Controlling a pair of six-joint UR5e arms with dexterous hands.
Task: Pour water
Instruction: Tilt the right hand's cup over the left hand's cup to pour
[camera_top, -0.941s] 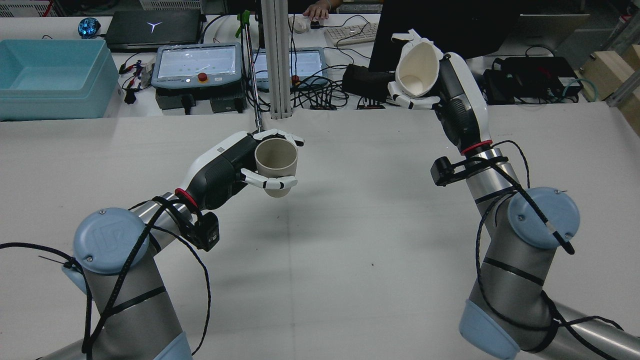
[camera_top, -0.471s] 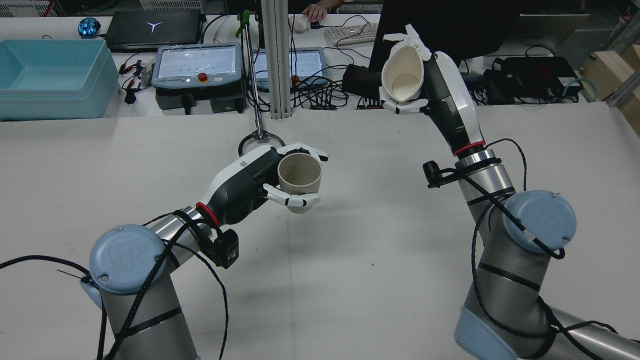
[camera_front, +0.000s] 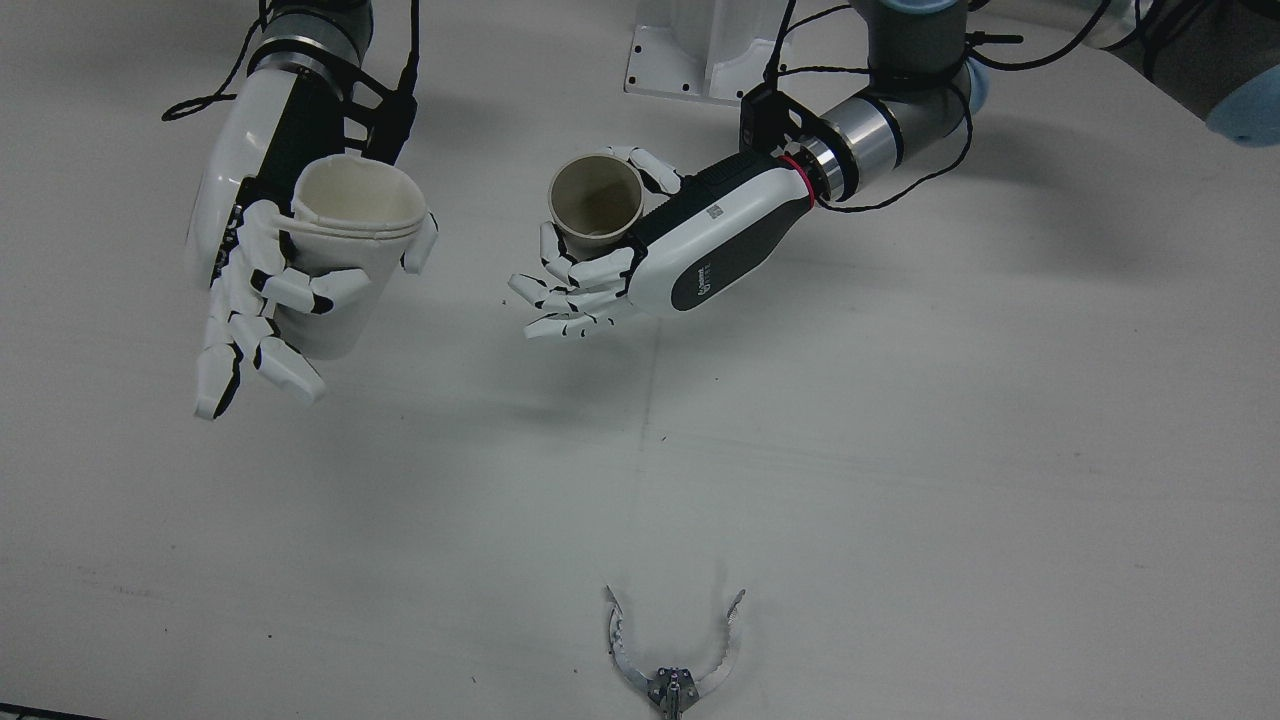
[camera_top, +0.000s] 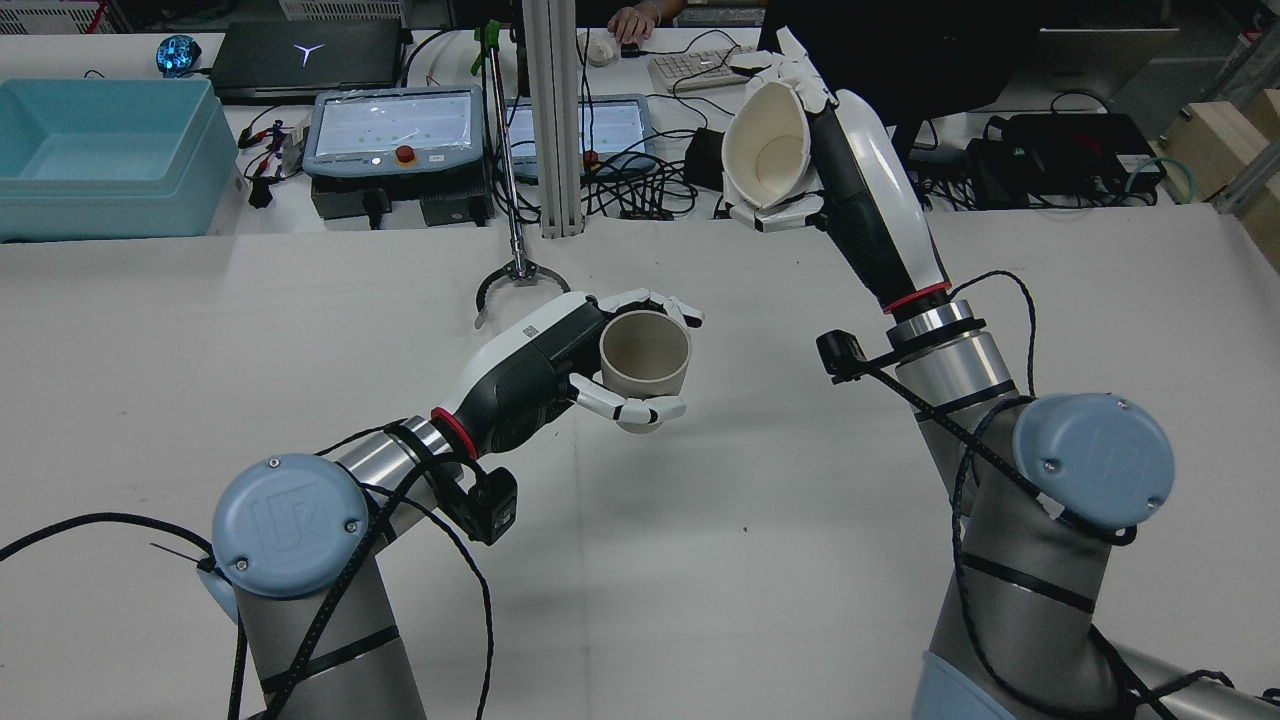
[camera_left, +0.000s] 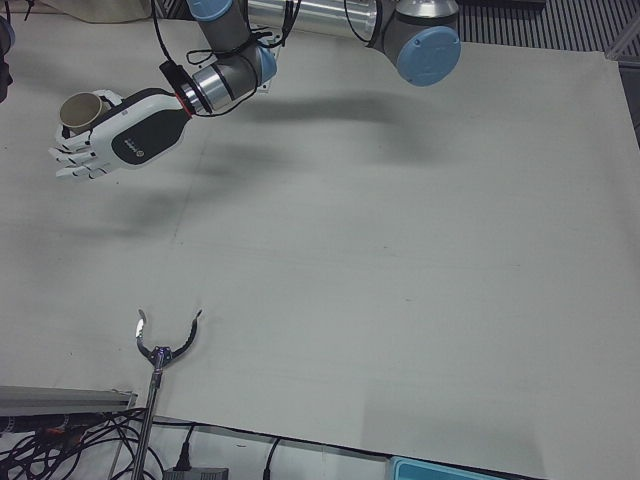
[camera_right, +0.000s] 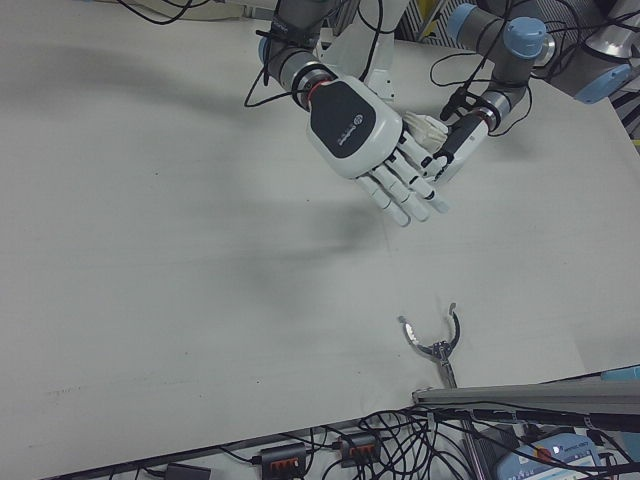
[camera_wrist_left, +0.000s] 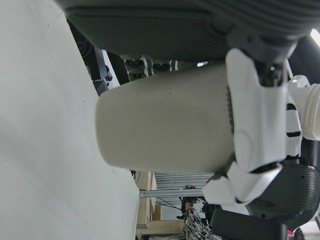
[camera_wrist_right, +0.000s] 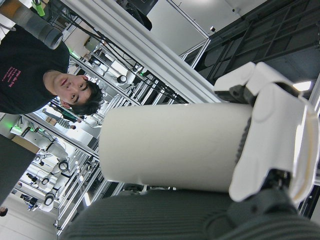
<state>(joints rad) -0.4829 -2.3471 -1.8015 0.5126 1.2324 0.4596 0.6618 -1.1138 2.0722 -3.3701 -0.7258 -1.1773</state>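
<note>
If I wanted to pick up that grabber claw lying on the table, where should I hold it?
Hold the grabber by its thin rod, coming down from above at the table's operator-side edge. The rod is straight and easy to wrap fingers around, while the curved claw tips are spread open and look toothed, so I'd keep fingers off them.

White table, grey post at far edge, blue bin, laptop, two tablets, keyboard, tangled cables

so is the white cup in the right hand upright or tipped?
Tipped. The white cup in the right hand leans its mouth toward the rear camera, bare bottom visible inside. No water visible.
</note>
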